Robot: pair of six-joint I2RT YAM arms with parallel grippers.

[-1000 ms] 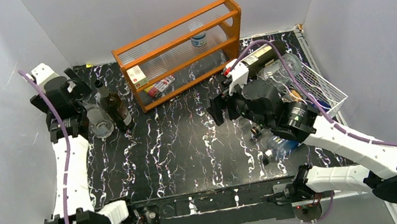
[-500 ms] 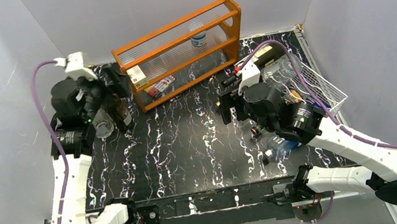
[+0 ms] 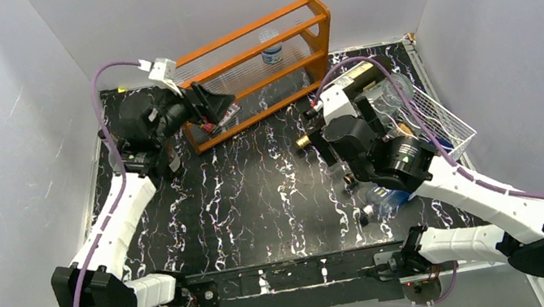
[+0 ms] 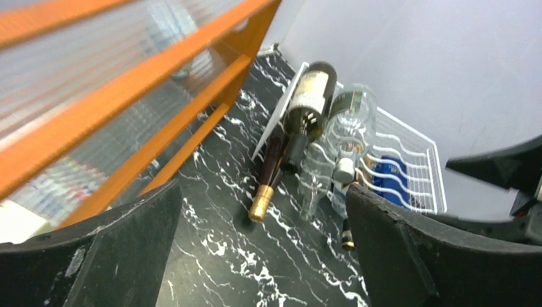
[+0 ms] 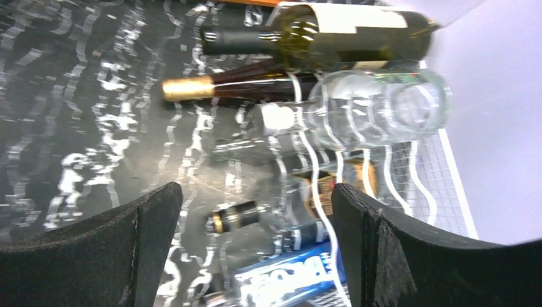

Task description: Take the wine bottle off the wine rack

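Your right jaws are wide open. The wine bottle (image 5: 255, 83) lies in the rack (image 5: 409, 179) just ahead of them, untouched. Your left jaws are open too, far from it.

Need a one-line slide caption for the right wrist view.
Open right claw faces the wine rack; a gold-capped wine bottle lies beside a clear bottle.

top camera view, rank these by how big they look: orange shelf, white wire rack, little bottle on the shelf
1. orange shelf
2. white wire rack, only partly in sight
3. little bottle on the shelf
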